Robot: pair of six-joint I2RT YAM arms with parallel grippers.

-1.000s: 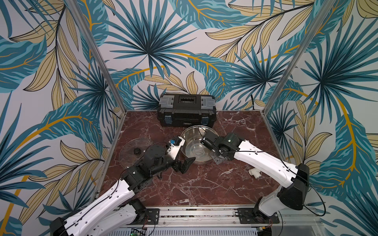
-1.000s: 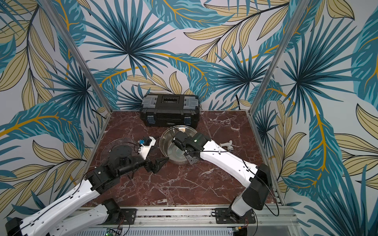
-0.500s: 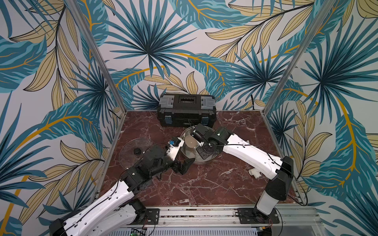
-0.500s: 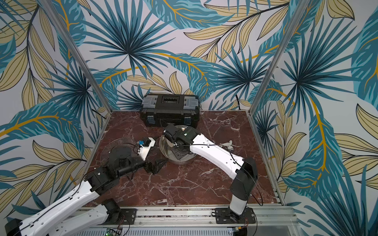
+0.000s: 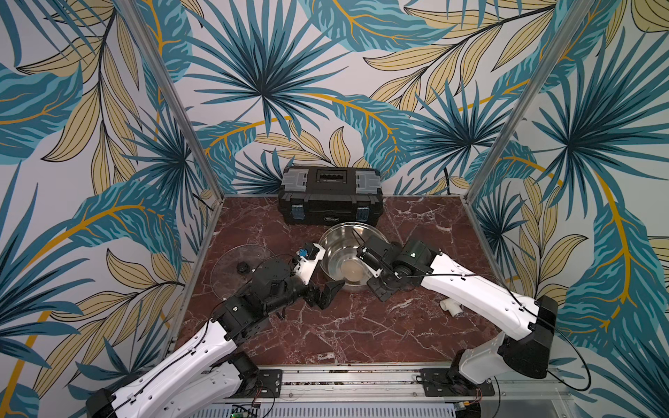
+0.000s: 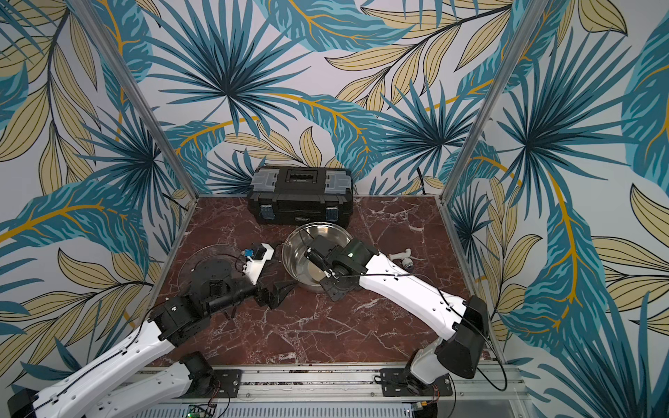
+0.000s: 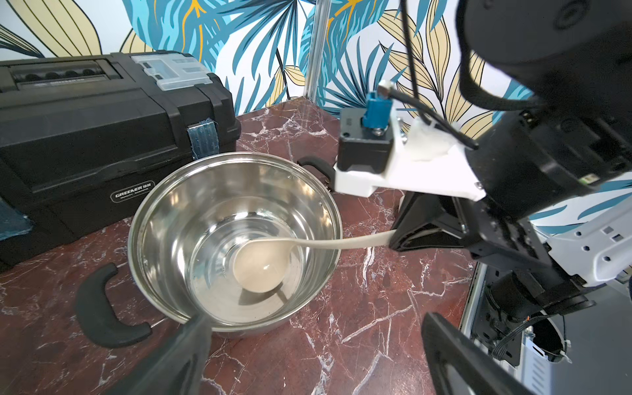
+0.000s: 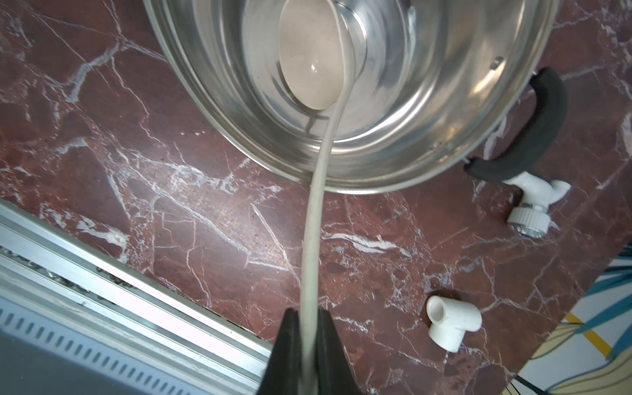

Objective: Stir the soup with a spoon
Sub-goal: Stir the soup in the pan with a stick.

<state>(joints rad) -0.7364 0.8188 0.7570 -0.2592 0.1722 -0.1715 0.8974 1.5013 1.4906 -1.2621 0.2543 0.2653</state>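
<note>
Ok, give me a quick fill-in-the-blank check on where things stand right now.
The right gripper is shut on the ____ of the ladle.
The ladle's bowl is ____ the steel pot.
The left gripper, beside the pot, is ____ and holds nothing.
Missing words: handle; inside; open.

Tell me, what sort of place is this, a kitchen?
Probably a robot test booth, not a real kitchen: two white robot arms on a rail, leaf-print panels for walls, and a steel pot near a toolbox and pipe fitting.
</note>
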